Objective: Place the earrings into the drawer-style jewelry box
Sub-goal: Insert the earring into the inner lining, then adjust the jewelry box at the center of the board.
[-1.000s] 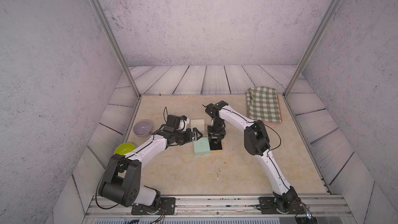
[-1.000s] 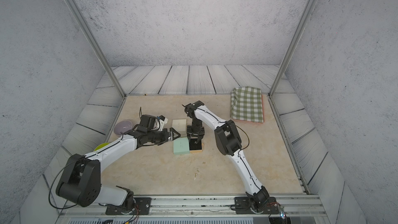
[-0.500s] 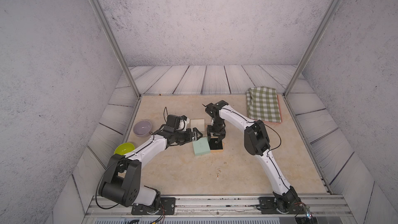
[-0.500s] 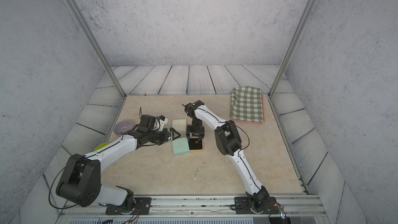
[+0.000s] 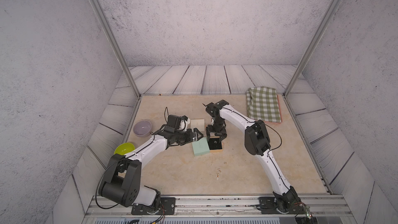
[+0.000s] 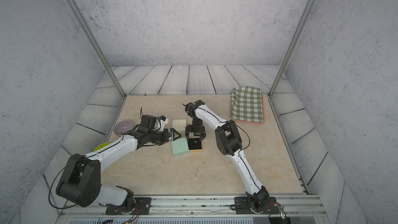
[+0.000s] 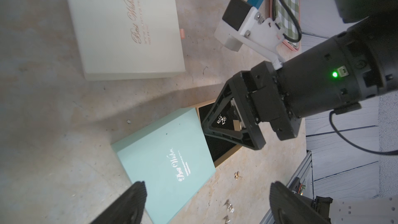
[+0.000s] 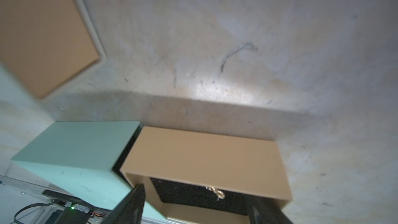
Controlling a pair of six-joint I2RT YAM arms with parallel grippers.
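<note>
The mint-green drawer-style jewelry box has its tan tray slid out. The tray's lining is black. One of the earrings lies on that lining. My right gripper points down over the tray, open, with the earring loose between its fingers. A cream-white box lies shut just behind. My left gripper hovers open and empty at the mint box's corner. More earrings lie on the table nearer the front.
A purple bowl and a lime-green bowl sit at the left edge beside my left arm. A green checked cloth lies on a pink board at the back right. A metal rail runs along the front.
My right gripper's jaws have spread wider over the tray. Both arms stay almost where they were.
</note>
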